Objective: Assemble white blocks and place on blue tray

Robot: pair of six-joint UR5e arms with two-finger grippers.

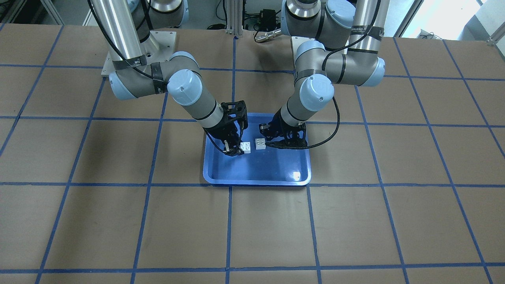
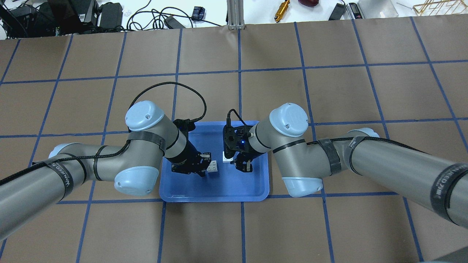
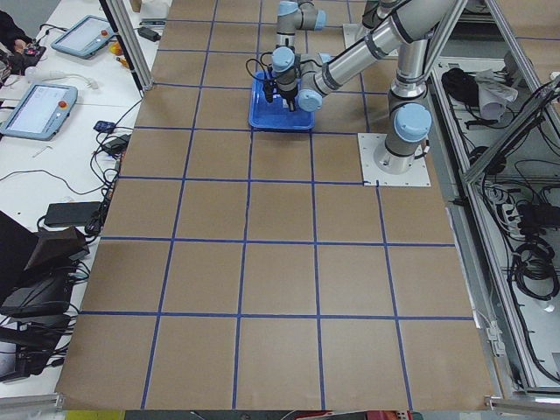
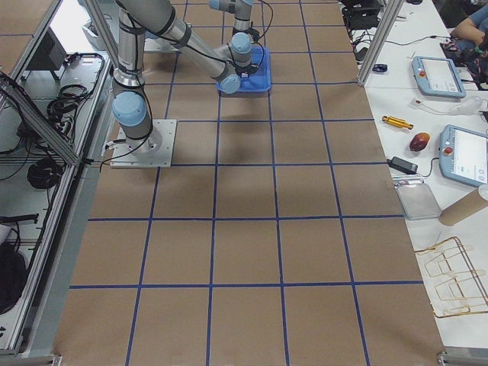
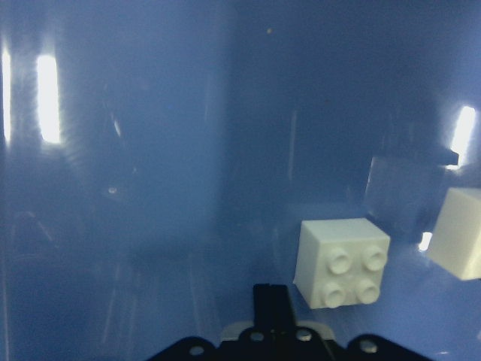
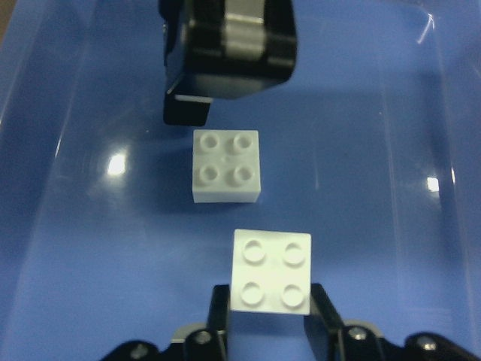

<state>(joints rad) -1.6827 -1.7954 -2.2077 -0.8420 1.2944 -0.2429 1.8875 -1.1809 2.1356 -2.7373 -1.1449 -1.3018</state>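
The blue tray [image 1: 256, 179] lies mid-table, and both grippers are low over it. My right gripper [image 1: 236, 150] is shut on one white block [image 1: 246, 147], studs up. In the right wrist view the block [image 6: 270, 271] sits between the fingers [image 6: 219, 308], slightly above the tray floor. The other white block [image 1: 259, 144] rests on the tray floor, studs up, about a block's width away [image 6: 225, 165]. My left gripper [image 1: 265, 136] is shut and empty just beside it. Its closed tips [image 5: 273, 295] are left of that block [image 5: 342, 263] in the left wrist view.
The tray's raised rim [image 2: 219, 195] surrounds both grippers. Brown paper with blue grid tape covers the table. Cables and a brass tool [image 2: 282, 8] lie past the far edge. Tablets [image 4: 438, 75] and small items sit on the side bench.
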